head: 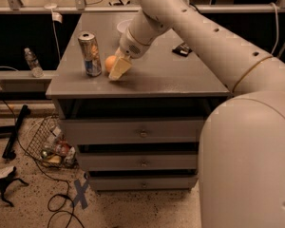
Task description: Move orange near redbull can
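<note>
The orange (109, 63) is small and round and sits low over the grey cabinet top (171, 77), just right of the redbull can (89, 53). The can stands upright near the top's left front corner, silver and blue with a shiny lid. My gripper (117, 70) is cream-coloured and reaches down from the white arm (190, 23). It is right against the orange's right side and partly covers it. A small gap shows between the orange and the can.
A white bowl (124, 26) sits behind the arm at the back of the top. A small black object (182, 50) lies to the right. A clear water bottle (33, 62) stands on a ledge at left. A wire basket (50, 144) and cables lie on the floor.
</note>
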You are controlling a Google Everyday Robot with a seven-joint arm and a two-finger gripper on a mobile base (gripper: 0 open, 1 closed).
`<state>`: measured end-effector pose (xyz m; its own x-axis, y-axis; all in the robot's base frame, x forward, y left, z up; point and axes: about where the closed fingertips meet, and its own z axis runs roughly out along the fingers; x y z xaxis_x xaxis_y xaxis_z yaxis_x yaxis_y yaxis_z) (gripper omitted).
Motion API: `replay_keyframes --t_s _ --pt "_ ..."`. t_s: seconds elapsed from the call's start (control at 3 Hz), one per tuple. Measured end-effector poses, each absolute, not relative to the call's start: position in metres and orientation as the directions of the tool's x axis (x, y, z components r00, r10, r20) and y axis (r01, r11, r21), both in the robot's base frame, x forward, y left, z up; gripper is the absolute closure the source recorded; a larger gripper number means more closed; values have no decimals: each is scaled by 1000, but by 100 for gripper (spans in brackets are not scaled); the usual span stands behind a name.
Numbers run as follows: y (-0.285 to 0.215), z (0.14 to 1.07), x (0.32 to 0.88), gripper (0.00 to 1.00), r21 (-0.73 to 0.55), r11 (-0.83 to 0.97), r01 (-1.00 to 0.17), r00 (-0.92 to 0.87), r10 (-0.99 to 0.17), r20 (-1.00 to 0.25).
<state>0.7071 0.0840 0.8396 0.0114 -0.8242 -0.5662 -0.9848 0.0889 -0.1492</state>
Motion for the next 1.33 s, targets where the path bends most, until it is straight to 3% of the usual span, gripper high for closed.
replay_keyframes --t_s 0.33,1.0,1.33 --pt "85 838 707 0 -147 87 -985 12 -825 -566" --pt "74 840 705 0 -165 88 -982 18 -834 -552" --pt "36 853 702 0 -183 125 -975 -6 -841 -542"
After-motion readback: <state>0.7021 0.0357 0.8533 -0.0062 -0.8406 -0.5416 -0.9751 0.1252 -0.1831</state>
